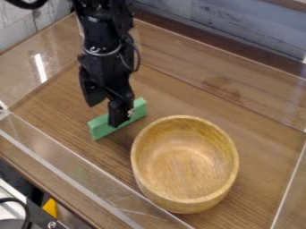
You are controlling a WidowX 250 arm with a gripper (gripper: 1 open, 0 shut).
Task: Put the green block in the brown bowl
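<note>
The green block (106,127) lies on the wooden tabletop, just left of the brown bowl (223,143), which stands upright with nothing in it. My gripper (106,109) hangs from the black arm right over the block, with its jaws open and nothing between them. One black finger (120,114) overlaps the block's middle in this view, so I cannot tell whether it touches the block. The block's two ends show on either side of that finger.
Clear acrylic walls (48,63) ring the wooden table (227,89), with a front wall along the lower left. Cables and a yellow-black part (46,210) sit outside at the bottom left. A pale panelled wall runs behind.
</note>
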